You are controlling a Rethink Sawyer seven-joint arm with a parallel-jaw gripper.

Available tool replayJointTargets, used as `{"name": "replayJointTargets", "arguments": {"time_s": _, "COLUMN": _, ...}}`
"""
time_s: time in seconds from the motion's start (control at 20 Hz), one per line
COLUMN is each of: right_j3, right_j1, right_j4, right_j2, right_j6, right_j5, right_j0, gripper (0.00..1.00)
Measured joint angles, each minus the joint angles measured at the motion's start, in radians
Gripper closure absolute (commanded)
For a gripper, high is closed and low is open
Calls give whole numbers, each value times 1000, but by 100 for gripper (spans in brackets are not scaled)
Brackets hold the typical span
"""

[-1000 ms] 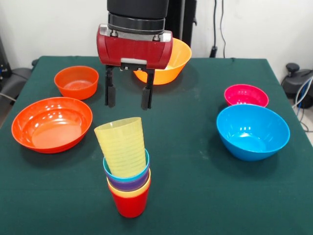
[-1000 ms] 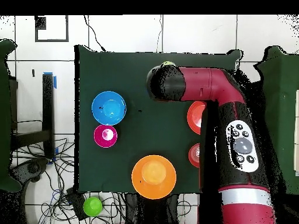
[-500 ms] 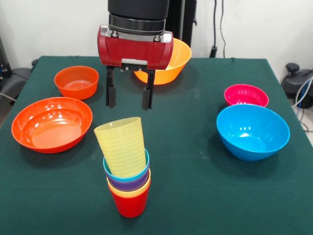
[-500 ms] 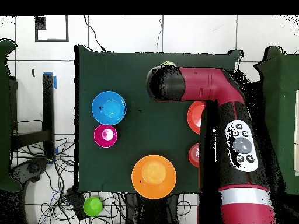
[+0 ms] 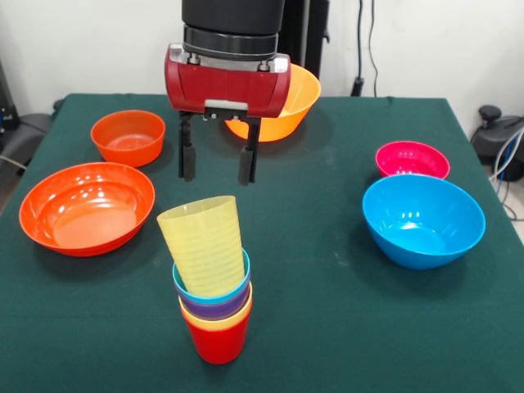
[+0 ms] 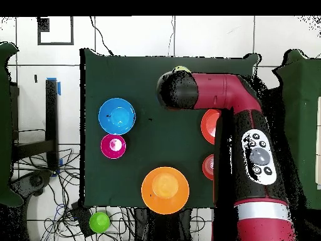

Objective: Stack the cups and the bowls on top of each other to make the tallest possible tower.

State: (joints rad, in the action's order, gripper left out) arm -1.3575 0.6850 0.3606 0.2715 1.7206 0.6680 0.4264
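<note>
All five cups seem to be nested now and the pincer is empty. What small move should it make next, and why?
Probably move toward the small magenta-pink bowl and line up above its rim. The pincer hangs open and empty behind the cup stack, whose pale yellow cup sits tilted on top. No bowl is stacked yet, and the smallest bowl looks the safest first layer.

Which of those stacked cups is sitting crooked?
The pale yellow cup on top of the stack. It leans to one side in the blue cup, while the purple, yellow-orange and red cups below sit nested straight and upright.
</note>
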Motion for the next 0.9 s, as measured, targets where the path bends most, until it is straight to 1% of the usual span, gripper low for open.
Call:
{"name": "replayJointTargets", "arguments": {"time_s": 0.55, "right_j3": -1, "right_j1": -9, "right_j4": 0, "right_j2": 0, "right_j6": 0, "right_j5": -37, "right_j0": 0, "gripper": 0}}
{"name": "replayJointTargets", "arguments": {"time_s": 0.9, "right_j3": -6, "right_j1": -33, "right_j4": 0, "right_j2": 0, "right_j6": 0, "right_j5": -66, "right_j0": 2, "gripper": 0}}
